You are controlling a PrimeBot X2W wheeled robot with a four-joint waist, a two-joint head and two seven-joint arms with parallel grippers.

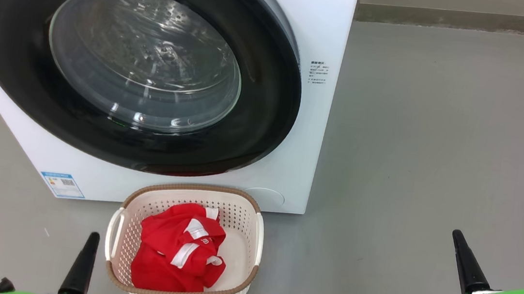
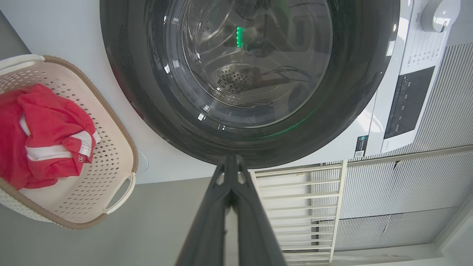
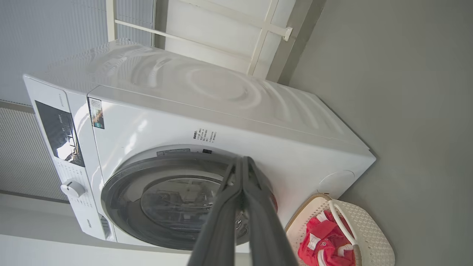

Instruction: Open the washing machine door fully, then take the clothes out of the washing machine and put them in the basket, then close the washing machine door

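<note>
We log the big white front-loading washing machine [image 1: 323,51], its round glossy black-rimmed glass door [image 1: 145,57] looking shut flat against the front. The cream perforated plastic basket [image 1: 242,215] sits on the grey floor [image 1: 412,158] just in front of the machine, with the bright red white-trimmed clothes [image 1: 173,254] inside. The left gripper [image 2: 230,159] and right gripper [image 3: 244,159] are both clenched and empty, pointing at the machine, apart from it.
</note>
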